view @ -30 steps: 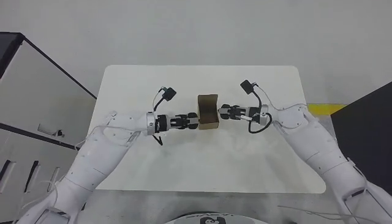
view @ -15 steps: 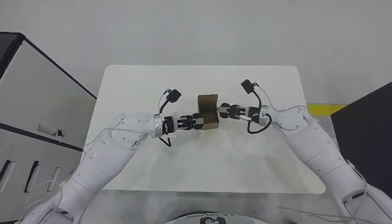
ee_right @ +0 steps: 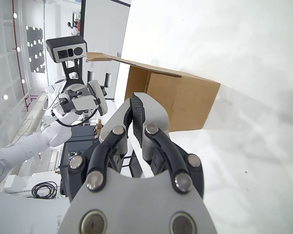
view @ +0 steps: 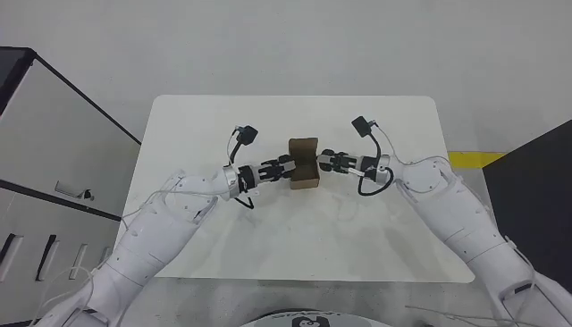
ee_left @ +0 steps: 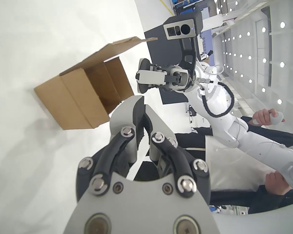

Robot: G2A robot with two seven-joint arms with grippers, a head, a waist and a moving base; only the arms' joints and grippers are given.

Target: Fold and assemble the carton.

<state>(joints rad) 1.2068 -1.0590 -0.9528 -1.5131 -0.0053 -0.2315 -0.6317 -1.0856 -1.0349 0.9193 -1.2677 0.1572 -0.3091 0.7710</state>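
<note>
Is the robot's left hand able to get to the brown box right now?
Probably yes. The left hand is right beside the carton, at its open side, and nothing lies between them.

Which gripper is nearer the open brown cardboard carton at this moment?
Left, narrowly. The left gripper seems to touch one side wall of the open brown cardboard carton; the right gripper is at the opposite wall, seemingly just short of it.

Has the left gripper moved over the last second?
Yes. Against the carton, which stayed put, the left gripper shifted from its near corner toward the far edge of the table.
</note>
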